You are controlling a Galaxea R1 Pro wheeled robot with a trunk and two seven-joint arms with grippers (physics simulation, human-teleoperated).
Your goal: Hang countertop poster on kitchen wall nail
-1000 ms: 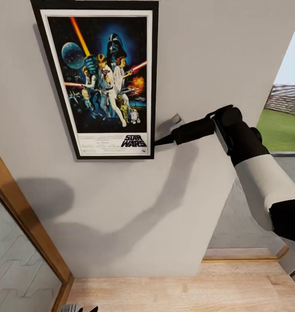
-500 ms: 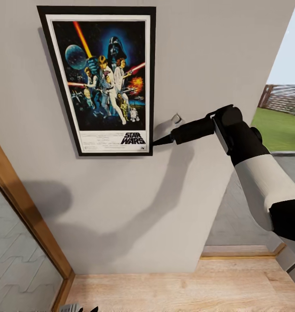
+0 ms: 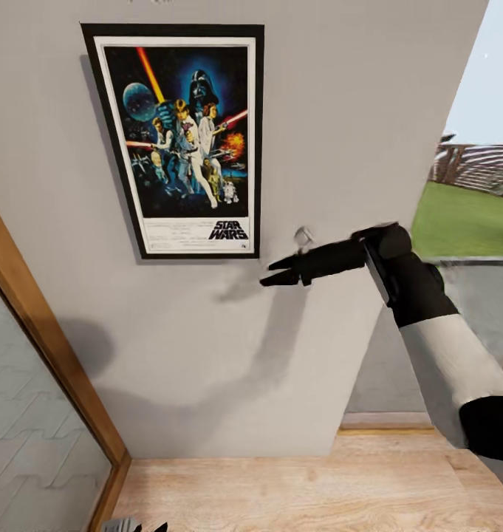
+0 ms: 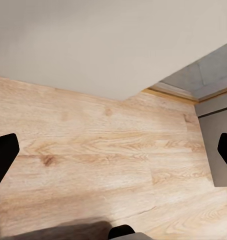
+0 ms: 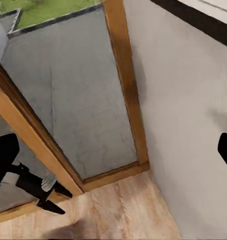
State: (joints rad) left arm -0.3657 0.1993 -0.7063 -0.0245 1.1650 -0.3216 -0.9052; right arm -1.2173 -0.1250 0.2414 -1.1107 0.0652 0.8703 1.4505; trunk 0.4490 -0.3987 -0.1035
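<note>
The Star Wars poster (image 3: 183, 140) is hanging flat on the pale grey wall (image 3: 340, 111), so the hanging step looks done. My right gripper (image 3: 279, 270) is hovering just below its corner, fingers apart, gripping nothing. Next I am judging a clean retreat is needed.

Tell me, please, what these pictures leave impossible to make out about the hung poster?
- Wall nail holding the poster: head view, hidden behind the frame.
- Poster's small print: head view, too small to read.
- Poster in the right wrist view: cut off by the edge, a strip of black frame left.
</note>
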